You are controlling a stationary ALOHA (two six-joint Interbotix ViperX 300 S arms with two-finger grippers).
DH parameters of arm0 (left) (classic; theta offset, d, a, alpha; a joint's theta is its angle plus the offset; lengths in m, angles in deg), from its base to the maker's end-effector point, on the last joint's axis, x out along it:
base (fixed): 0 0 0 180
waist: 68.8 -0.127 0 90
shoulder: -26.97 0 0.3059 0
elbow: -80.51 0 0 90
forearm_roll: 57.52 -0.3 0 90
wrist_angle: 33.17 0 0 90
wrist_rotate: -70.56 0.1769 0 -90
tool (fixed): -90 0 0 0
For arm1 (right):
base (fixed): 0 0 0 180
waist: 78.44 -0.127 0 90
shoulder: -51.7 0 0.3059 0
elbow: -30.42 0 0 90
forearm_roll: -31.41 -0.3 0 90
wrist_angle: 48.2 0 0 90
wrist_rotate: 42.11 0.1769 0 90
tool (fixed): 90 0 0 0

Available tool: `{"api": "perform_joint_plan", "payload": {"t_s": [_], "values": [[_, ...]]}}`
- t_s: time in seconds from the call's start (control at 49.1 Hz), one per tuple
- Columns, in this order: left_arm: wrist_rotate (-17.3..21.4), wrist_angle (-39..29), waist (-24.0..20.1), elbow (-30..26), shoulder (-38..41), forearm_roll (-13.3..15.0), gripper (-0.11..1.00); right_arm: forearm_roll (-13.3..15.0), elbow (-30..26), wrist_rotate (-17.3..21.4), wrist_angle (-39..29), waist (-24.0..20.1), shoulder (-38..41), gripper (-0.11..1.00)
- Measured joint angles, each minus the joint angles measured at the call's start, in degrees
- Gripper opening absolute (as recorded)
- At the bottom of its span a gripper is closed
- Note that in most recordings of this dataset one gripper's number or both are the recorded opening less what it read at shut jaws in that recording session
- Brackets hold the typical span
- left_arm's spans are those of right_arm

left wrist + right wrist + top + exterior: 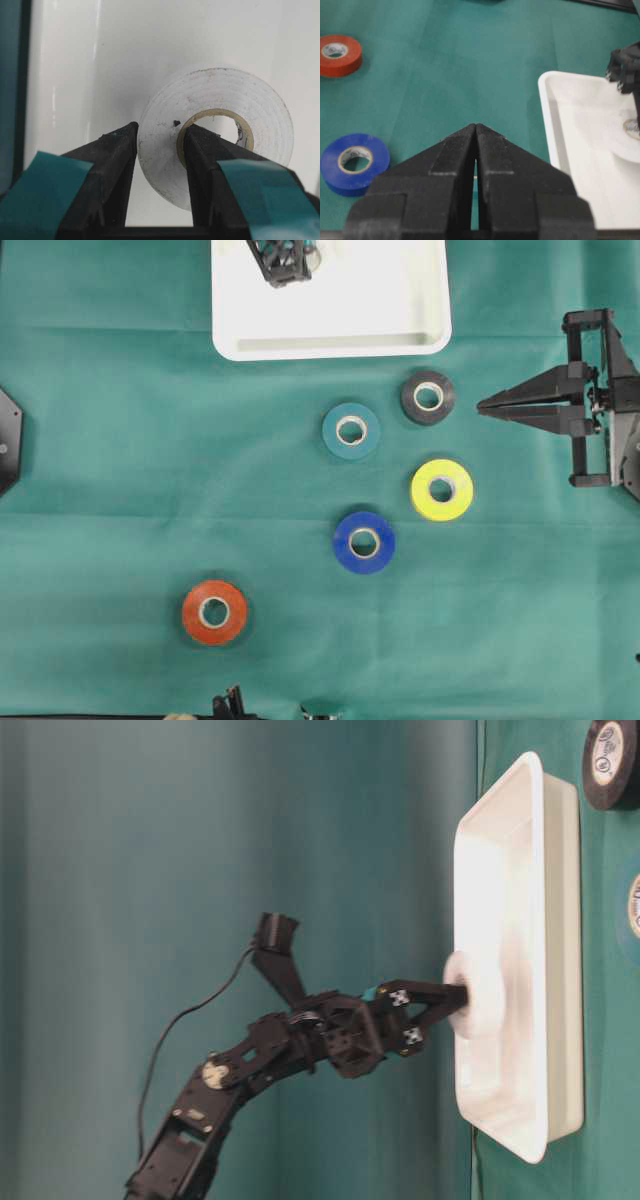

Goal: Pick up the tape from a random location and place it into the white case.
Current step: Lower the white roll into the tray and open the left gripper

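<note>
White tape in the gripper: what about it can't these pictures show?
- Overhead view: the white tape is unseen, under the left gripper, cut by the top edge.
- Table-level view: white tape blurs into the white case; contact unclear.
- Left wrist view: a finger covers part of its core.

Shallow white rectangular plastic tray (330, 335): far edge cut off by the overhead frame. White tape roll (215, 135): not discernible overhead, washed out against the tray; lower edge hidden behind black jaws in the left wrist view. Black tape roll (612, 762): cropped table-level; label print perhaps text, illegible.
</note>
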Motion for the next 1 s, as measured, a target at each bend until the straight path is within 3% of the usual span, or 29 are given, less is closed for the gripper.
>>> {"api": "perform_joint_plan", "payload": {"t_s": [0.733, 0.774, 0.998], "values": [[0.00, 2.64, 0.00, 0.35, 2.20, 0.35, 0.26, 0.00, -0.09, 0.00, 0.09, 0.00, 0.35, 0.00], [0.00, 2.64, 0.00, 0.35, 2.11, 0.44, 0.31, 0.00, 0.00, 0.00, 0.09, 0.00, 0.35, 0.00], [-0.09, 3.25, 0.00, 0.35, 2.11, 0.44, 0.91, 0.00, 0.00, 0.00, 0.09, 0.00, 0.35, 0.00]]}}
